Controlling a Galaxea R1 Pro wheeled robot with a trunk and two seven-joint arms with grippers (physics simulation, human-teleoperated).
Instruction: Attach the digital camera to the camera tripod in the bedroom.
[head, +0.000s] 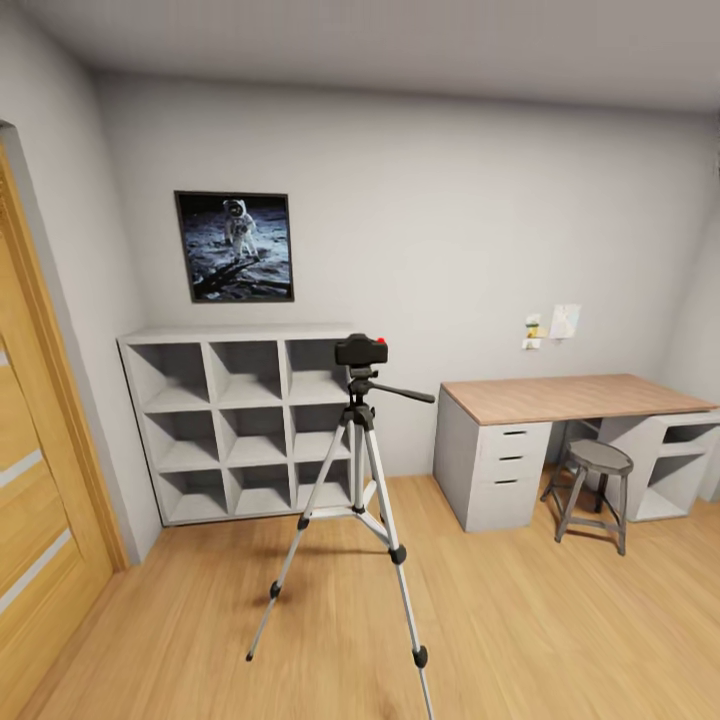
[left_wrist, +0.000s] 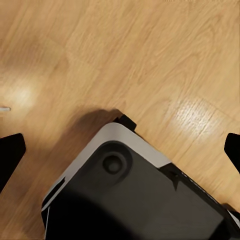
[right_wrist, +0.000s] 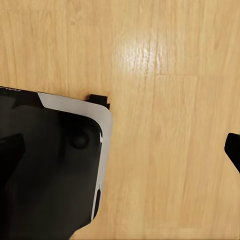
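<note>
Black fingertips (left_wrist: 11, 150) of the left jaws stand wide apart, released, over plank floor (left_wrist: 150, 60) and the robot's base (left_wrist: 135, 195); the right jaws (right_wrist: 120, 155) likewise. Well beyond both, the digital camera (head: 361, 350) sits atop the camera tripod (head: 352, 500), between shelf (head: 240, 420) and counter (head: 580, 397).

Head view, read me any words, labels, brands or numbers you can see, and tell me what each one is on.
No text can be read.
Small papers on the wall above the desk: too small and blurred to read.
Astronaut poster: picture, no legible words.
Digital camera on the camera tripod: no readable brand or label.
</note>
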